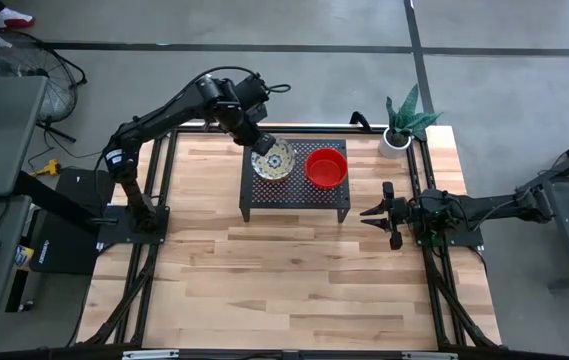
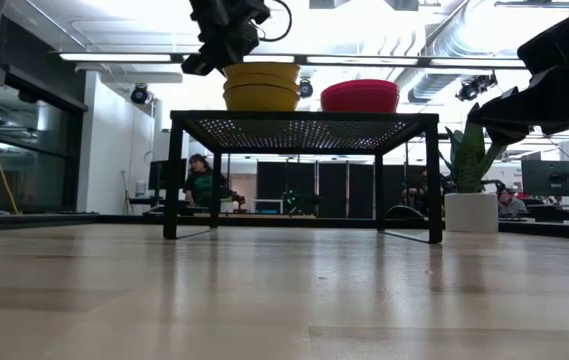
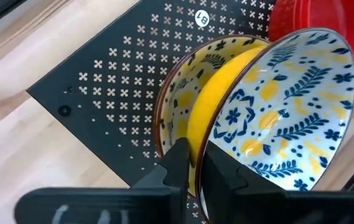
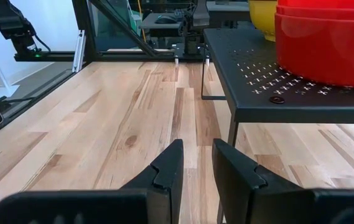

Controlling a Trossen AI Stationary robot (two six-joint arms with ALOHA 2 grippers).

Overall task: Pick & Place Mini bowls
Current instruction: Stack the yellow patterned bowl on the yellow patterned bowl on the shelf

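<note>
Left gripper [image 3: 195, 163] fingers pinch floral bowl [image 3: 282, 118] rim.

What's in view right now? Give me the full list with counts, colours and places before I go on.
Patterned bowls: two visible, cream with blue-yellow floral insides, stacked on the rack's left half.
Red bowls: stack, count unclear, on the rack's right half.
Rack: one, black perforated metal, table centre-back.
Plant pot: one, white, back right corner.
Table: one, light wood.
Left gripper: pinching the top patterned bowl's rim.
Right gripper: right of the rack, holding nothing.
</note>
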